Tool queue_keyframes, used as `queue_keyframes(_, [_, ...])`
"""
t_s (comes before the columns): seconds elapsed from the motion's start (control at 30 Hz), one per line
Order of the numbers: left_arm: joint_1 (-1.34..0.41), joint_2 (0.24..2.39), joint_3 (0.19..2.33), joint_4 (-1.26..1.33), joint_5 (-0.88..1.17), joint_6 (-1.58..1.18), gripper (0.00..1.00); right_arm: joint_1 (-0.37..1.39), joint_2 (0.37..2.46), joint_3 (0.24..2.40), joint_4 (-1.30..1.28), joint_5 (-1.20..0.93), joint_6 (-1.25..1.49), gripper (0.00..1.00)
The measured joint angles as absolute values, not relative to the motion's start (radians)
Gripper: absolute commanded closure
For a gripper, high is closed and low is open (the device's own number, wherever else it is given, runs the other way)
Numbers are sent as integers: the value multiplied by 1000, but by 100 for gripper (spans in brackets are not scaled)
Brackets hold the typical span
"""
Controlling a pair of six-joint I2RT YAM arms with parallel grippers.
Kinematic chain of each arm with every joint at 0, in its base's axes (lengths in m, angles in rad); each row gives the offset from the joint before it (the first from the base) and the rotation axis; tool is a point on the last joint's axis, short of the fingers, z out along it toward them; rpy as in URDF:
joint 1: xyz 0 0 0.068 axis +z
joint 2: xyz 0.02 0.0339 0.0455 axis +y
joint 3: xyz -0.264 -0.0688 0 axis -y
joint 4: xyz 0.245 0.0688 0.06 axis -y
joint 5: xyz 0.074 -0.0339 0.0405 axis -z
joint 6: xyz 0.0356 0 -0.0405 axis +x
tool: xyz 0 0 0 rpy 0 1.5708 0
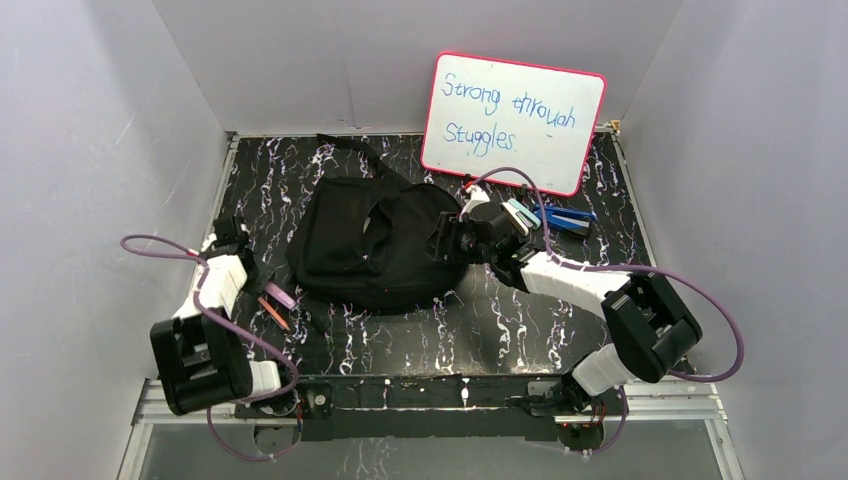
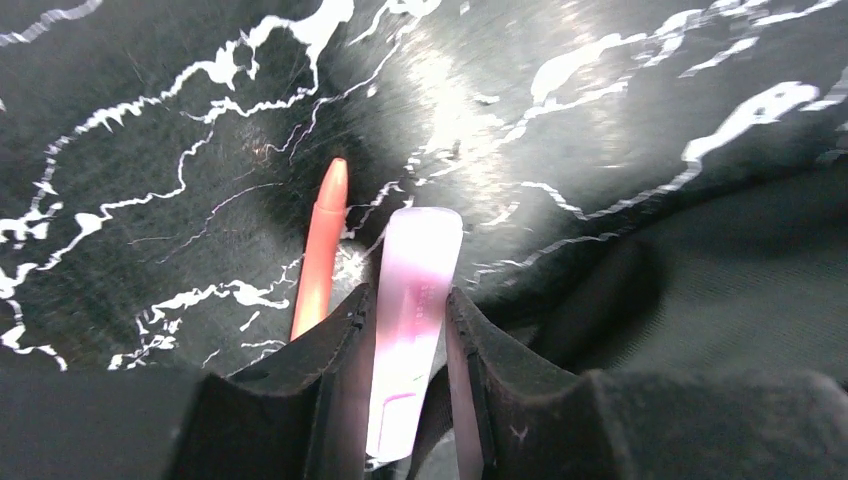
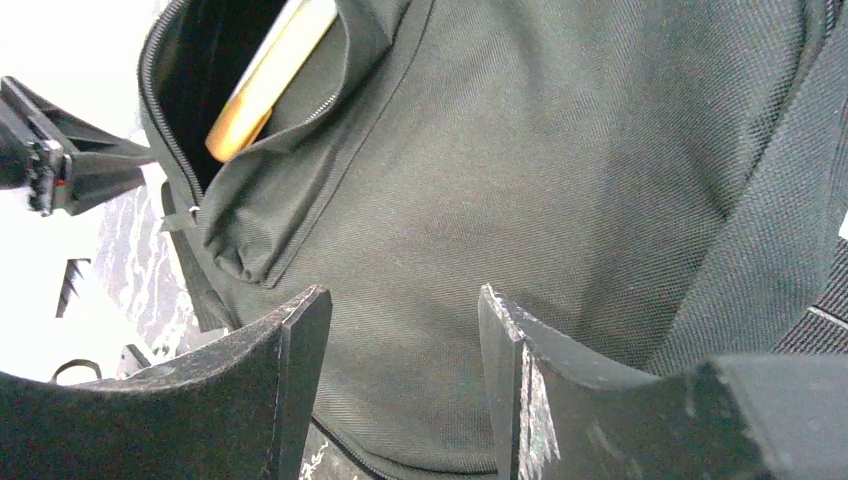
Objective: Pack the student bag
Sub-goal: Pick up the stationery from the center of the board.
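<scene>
The student bag [image 1: 370, 245], a soft black backpack, lies in the middle of the marbled table. My right gripper [image 1: 452, 240] is at its right side, and in the right wrist view its fingers [image 3: 400, 330] stand open over the bag's fabric [image 3: 560, 150] with nothing between them. A yellow object [image 3: 265, 80] pokes out of the bag's unzipped pocket. My left gripper [image 1: 262, 288] is down at the bag's left. Its fingertips [image 2: 412, 310] press on both sides of a pink marker [image 2: 415, 300]. An orange pen [image 2: 322, 255] lies on the table just left of it.
A pink-framed whiteboard [image 1: 512, 120] with writing leans against the back wall. A blue tool [image 1: 565, 218] and a white-and-teal item [image 1: 520, 214] lie right of the bag, behind my right wrist. Grey walls close in three sides.
</scene>
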State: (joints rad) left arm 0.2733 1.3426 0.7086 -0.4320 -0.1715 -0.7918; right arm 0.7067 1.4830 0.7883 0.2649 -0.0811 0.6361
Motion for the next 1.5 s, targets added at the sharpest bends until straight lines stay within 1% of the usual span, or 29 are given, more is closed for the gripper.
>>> queue_keyframes(0.17, [273,1195,805,-487,-192,-749,83,707,1460,789,265,-78,636,35])
queue_keyframes(0.3, [273,1132,902,-499,-184,-704,83,707,1460,789,265,-81,636,34])
queue_keyframes(0.37, [265,1119,933,-498,-148,-668,83,707,1460,791,264,-86,636,34])
queue_keyframes(0.5, [202,1131,976,-498,-53,-611,84,707,1460,806,276,-130,640,32])
queue_keyframes(0.7, [-73,1158,1052,-454,52,-594,84,706,1463,826,388,-281,670,31])
queue_keyframes(0.8, [-174,1176,1067,-411,97,-615,84,706,1473,841,463,-366,694,30])
queue_keyframes(0.9, [-239,1203,1076,-381,118,-634,84,706,1486,848,538,-429,720,28])
queue_keyframes(1.1, [-315,1256,1078,-316,153,-673,84,706,1528,863,625,-494,765,28])
queue_keyframes(1.3, [-355,1295,1093,-266,179,-701,84,706,1589,895,649,-519,801,29])
queue_keyframes(1.5, [-390,1306,1097,-219,197,-717,84,706,1662,945,673,-545,840,37])
